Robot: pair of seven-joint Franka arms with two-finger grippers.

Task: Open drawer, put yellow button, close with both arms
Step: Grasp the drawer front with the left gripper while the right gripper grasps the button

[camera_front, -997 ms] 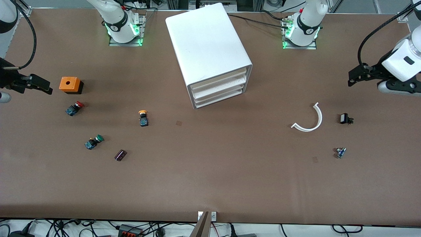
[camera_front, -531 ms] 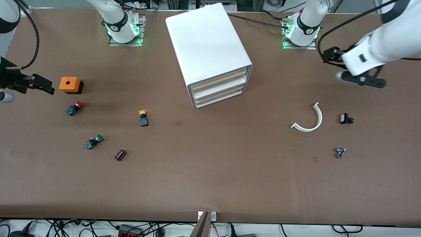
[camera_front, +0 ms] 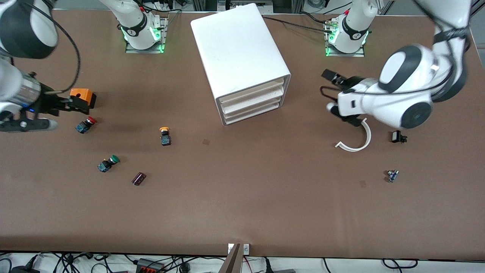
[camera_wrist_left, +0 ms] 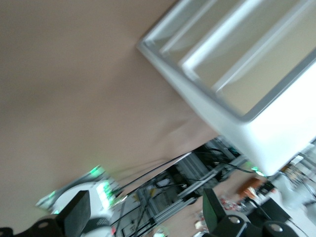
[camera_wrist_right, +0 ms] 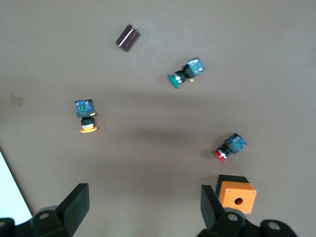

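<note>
I am at the opening step; drawer (camera_front: pixel 252 92) is shut; left gripper (camera_front: pixel 335 94) beside the cabinet (camera_front: pixel 235 49), right gripper (camera_front: pixel 72 104) over the orange box (camera_front: pixel 84 93), both with fingers apart and empty; next I must hook the drawer front.

Both arms have glossy white shells with dark grey to black bands at the joints. The left arm (camera_front: pixel 413 91) carries rounded white housings with a dark circular end cap. The right arm (camera_front: pixel 22 34) shows a large dark joint section and a silver wrist ring. A black cable loops along each arm. Each white base wears a black collar with a white logo and glows green at the mounting plate. The gripper fingers (camera_wrist_right: pixel 74 205) are matte black blocks with round screw holes.
</note>
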